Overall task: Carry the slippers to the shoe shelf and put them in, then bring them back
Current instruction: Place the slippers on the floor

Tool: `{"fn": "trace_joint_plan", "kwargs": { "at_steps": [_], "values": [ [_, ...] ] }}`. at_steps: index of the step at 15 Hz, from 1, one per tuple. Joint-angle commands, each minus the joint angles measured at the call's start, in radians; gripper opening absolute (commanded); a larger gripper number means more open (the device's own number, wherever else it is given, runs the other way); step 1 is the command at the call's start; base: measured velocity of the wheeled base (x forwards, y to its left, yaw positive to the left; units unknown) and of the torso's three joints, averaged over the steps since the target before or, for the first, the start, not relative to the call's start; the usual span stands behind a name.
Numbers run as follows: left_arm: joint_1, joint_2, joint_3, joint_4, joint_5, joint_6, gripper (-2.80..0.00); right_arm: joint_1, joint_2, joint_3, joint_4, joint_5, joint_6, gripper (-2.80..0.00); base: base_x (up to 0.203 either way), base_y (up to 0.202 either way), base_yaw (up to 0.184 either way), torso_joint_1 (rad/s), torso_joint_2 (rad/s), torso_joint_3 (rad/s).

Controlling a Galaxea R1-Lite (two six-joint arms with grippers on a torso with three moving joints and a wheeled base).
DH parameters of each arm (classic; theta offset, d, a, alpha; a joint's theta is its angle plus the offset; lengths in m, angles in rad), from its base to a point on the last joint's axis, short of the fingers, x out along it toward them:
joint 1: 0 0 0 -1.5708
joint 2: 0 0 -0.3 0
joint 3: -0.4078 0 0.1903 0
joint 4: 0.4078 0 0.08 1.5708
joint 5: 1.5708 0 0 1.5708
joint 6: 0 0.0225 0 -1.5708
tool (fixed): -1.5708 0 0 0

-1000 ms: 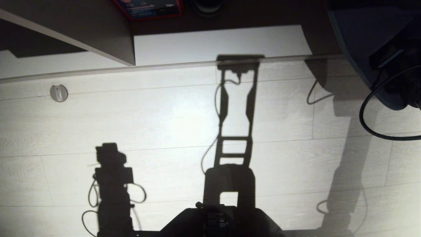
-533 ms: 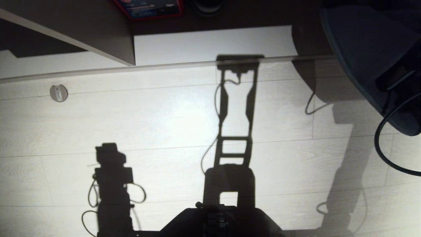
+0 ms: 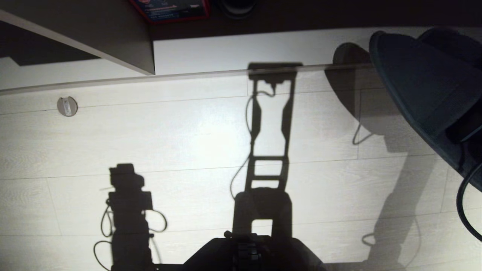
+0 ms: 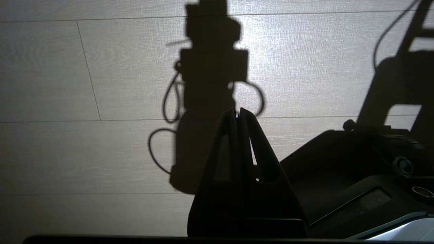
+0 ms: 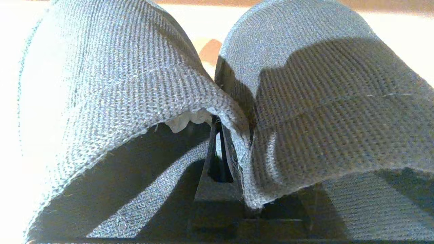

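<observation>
The slippers (image 3: pixel 418 86) hang at the far right of the head view as a dark blue-grey pair, toes over the front edge of the shoe shelf (image 3: pixel 244 49) and its pale base board. In the right wrist view both slippers (image 5: pixel 112 78) show ribbed grey-blue fabric side by side. My right gripper (image 5: pixel 219 122) is shut on their inner rims where the two meet. My left gripper (image 4: pixel 237 113) is shut and empty, parked above the floor.
A grey upright panel (image 3: pixel 113 45) stands at the shelf's left. A red-edged box (image 3: pixel 169 9) and a dark round object (image 3: pixel 237 5) sit at the shelf's back. A round floor fitting (image 3: pixel 67 106) lies left. A black cable (image 3: pixel 465 203) loops below the slippers. My base (image 3: pixel 248 252) is at the near edge.
The slippers in my right gripper have drawn back from the shelf toward me, and their toes now show in view. Their shadow has slid with them. The left arm is still.
</observation>
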Motion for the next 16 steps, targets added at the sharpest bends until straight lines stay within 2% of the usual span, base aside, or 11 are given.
{"fn": "trace_joint_plan", "kwargs": {
  "at_steps": [1,4,7,10,14,16],
  "values": [
    [0.000,0.000,0.000,-0.001,0.000,0.001,-2.80,0.000,-0.093,0.046,0.040,0.001,-0.002,-2.80,0.000,0.000,0.000,0.000,0.00,0.000],
    [0.000,0.000,0.000,-0.001,0.000,-0.001,-2.80,-0.004,-0.227,0.105,0.161,0.001,-0.004,-2.80,0.000,0.000,0.000,0.000,0.00,0.000],
    [0.000,0.000,0.000,-0.001,0.002,0.001,-2.80,-0.010,-0.270,0.142,0.219,-0.001,-0.011,-2.80,0.000,0.000,0.000,0.000,0.00,0.000],
    [0.000,0.000,0.000,-0.001,0.002,-0.001,-2.80,-0.018,-0.507,0.212,0.351,-0.004,-0.024,-2.80,0.000,0.000,0.000,0.000,0.00,0.000],
    [0.000,0.000,0.000,-0.001,0.000,-0.001,-2.80,-0.027,-0.619,0.278,0.491,-0.014,-0.033,-2.80,0.000,0.000,0.000,0.000,0.00,0.000],
    [0.000,0.000,0.000,-0.001,0.000,-0.001,-2.80,-0.034,-0.742,0.315,0.579,-0.021,-0.034,-2.80,0.000,0.000,0.000,0.000,0.00,0.000]
  ]
}}
